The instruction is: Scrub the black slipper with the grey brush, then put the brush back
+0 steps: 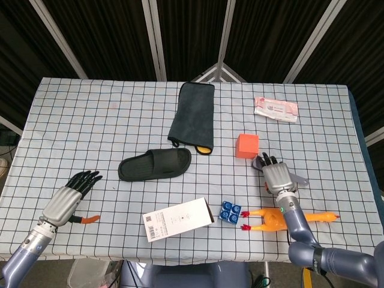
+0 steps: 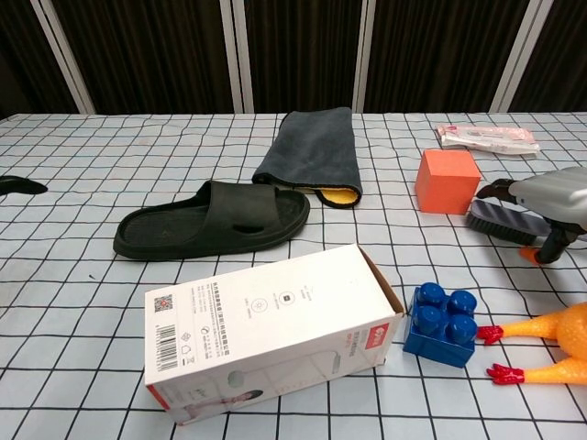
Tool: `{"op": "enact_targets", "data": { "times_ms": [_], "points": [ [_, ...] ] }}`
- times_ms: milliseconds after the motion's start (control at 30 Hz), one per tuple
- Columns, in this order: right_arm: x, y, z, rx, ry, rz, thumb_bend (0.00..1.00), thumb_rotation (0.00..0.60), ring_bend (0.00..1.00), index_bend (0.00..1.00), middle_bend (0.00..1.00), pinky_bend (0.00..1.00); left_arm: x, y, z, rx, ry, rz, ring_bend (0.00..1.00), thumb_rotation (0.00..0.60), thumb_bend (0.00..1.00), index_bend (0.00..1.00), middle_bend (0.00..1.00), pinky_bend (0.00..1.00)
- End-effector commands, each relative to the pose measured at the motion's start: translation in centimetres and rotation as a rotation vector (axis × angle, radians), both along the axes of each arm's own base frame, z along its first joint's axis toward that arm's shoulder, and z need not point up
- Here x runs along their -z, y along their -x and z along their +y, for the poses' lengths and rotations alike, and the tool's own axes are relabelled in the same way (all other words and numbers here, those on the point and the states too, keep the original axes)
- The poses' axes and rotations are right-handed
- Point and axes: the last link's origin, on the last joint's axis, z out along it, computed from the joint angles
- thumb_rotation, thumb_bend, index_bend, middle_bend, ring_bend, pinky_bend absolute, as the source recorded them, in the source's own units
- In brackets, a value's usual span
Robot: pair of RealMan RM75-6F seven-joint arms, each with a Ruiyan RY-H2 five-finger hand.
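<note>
Resting my right hand (image 1: 277, 177) over the grey brush (image 2: 496, 220) on the counter (image 1: 90, 120), fingers (image 1: 268, 161) apart, black slipper (image 1: 155, 164) well apart, left hand (image 1: 67, 198) fingers apart.

matt rubbery black slipper (image 1: 155, 164), soft grey cloth (image 1: 192, 116), glossy plastic blue block (image 2: 441, 324), smooth cardboard box (image 2: 271, 330)

Slipper (image 1: 155, 164), brush (image 2: 500, 220) on checked table (image 1: 90, 120)

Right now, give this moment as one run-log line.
phase: brush put back | grey brush: on table beside orange cube | right hand: over brush, grip unclear | left hand: idle, open
</note>
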Motion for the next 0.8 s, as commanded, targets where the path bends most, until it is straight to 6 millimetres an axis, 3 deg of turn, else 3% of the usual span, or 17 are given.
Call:
{"op": "enact_targets", "data": {
  "times_ms": [33, 200, 300, 467, 567, 733, 800],
  "points": [
    [-0.8, -0.4, 0.9, -0.013, 0.008, -0.003, 0.42, 0.6, 0.07, 0.0, 0.0, 0.34, -0.1, -0.1, -0.2, 0.008, 0.003, -0.006, 0.0, 0.444, 0.22, 0.0, 0.02, 0.06],
    [-2.7, -1.5, 2.6, -0.05, 0.05, -0.032, 0.42, 0.6, 0.04, 0.0, 0.0, 0.3, -0.6, -0.4, -0.8, 0.031, 0.0, -0.019, 0.0, 0.446, 0.21, 0.0, 0.02, 0.06],
    [-4.9, -2.1, 4.6, -0.092, 0.098, -0.065, 0.42, 0.6, 0.01, 0.0, 0.0, 0.22, -1.2, -0.5, -1.4, 0.045, -0.018, -0.024, 0.0, 0.443, 0.19, 0.0, 0.02, 0.06],
    [-8.9, -1.4, 10.9, -0.153, 0.206, -0.149, 0.41, 0.6, 0.0, 0.0, 0.0, 0.1, -2.7, 0.1, -3.3, 0.038, -0.058, 0.011, 0.0, 0.443, 0.14, 0.0, 0.0, 0.07],
    [-11.1, 1.2, 16.9, -0.13, 0.251, -0.153, 0.38, 0.6, 0.0, 0.0, 0.0, 0.02, -3.8, 1.0, -5.4, -0.003, -0.103, 0.083, 0.0, 0.443, 0.11, 0.0, 0.0, 0.06],
    [-12.1, 5.1, 23.9, -0.043, 0.323, -0.152, 0.35, 0.6, 0.0, 0.0, 0.0, 0.0, -5.2, 2.0, -8.4, -0.054, -0.181, 0.179, 0.0, 0.444, 0.08, 0.0, 0.0, 0.06],
    [-12.5, 5.3, 25.2, -0.07, 0.3, -0.164, 0.35, 0.6, 0.0, 0.0, 0.0, 0.0, -5.6, 1.9, -9.4, -0.051, -0.211, 0.187, 0.0, 0.443, 0.07, 0.0, 0.0, 0.06]
  ]
}}
